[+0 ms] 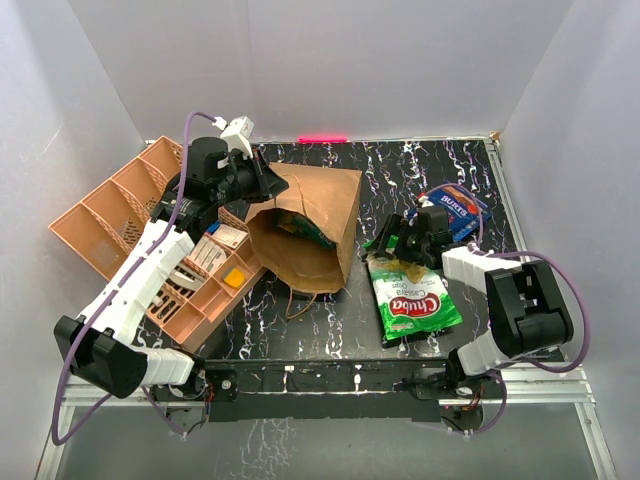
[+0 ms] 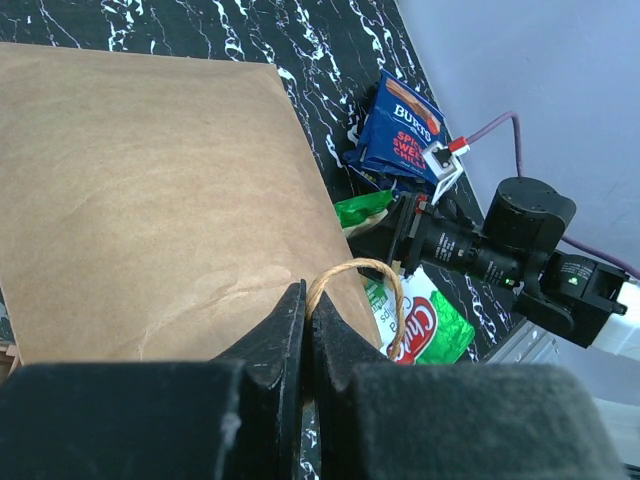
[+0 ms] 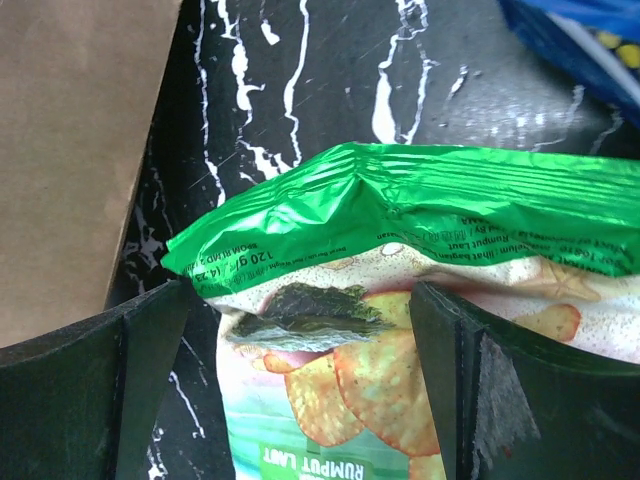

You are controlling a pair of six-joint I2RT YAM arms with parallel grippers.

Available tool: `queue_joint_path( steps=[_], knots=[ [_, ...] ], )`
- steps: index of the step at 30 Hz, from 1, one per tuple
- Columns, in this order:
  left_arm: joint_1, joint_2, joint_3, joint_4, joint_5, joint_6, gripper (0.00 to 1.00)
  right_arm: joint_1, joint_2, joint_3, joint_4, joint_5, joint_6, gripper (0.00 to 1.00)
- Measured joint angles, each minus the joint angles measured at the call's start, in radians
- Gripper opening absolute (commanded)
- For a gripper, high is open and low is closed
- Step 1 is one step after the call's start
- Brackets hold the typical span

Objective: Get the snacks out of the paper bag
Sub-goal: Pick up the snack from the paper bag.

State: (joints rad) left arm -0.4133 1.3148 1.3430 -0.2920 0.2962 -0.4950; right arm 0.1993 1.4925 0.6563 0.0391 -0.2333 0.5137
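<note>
The brown paper bag (image 1: 318, 215) lies on its side mid-table, mouth open toward the front left, with a dark packet (image 1: 303, 228) showing inside. My left gripper (image 1: 262, 182) is shut on the bag's twisted paper handle (image 2: 372, 277), its jaws pressed together at the loop's base, above the bag's flat side (image 2: 150, 190). A green snack packet (image 1: 412, 298) lies flat right of the bag. My right gripper (image 1: 405, 240) is open over that packet's top end (image 3: 400, 195), one finger (image 3: 455, 370) on each side. The blue Burts packet (image 1: 456, 208) lies behind it.
An orange divided tray (image 1: 108, 215) with small items stands at the left, under my left arm. White walls close in the back and both sides. The bag's edge (image 3: 70, 140) is just left of my right gripper. The blue packet (image 2: 400, 128) also shows in the left wrist view.
</note>
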Motion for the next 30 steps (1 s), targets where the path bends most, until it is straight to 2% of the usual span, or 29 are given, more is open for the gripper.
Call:
queue_joint_path(
  steps=[5,8,13,19,21,26,30],
  knots=[
    [0.000,0.000,0.000,0.000,0.000,0.000,0.00,0.003,0.007,0.000,0.014,-0.050,0.012,0.98],
    [0.000,0.000,0.000,0.000,0.000,0.000,0.00,0.003,-0.027,0.017,-0.046,-0.057,-0.005,0.98],
    [0.000,0.000,0.001,0.000,0.002,0.000,0.00,0.003,-0.142,0.082,-0.184,-0.054,-0.080,0.98],
    [0.000,0.000,0.013,-0.001,0.015,-0.003,0.00,0.029,-0.317,0.083,-0.289,-0.045,-0.161,0.98],
    [0.000,0.000,0.024,-0.002,0.026,-0.011,0.00,0.090,-0.365,0.075,-0.307,-0.034,-0.179,0.98],
    [0.000,0.000,0.054,0.004,0.056,-0.045,0.00,0.364,-0.498,0.065,-0.299,0.021,-0.250,0.98],
    [0.000,0.000,0.055,0.017,0.095,-0.084,0.00,0.504,-0.570,0.056,-0.254,0.057,-0.316,0.98]
  ],
)
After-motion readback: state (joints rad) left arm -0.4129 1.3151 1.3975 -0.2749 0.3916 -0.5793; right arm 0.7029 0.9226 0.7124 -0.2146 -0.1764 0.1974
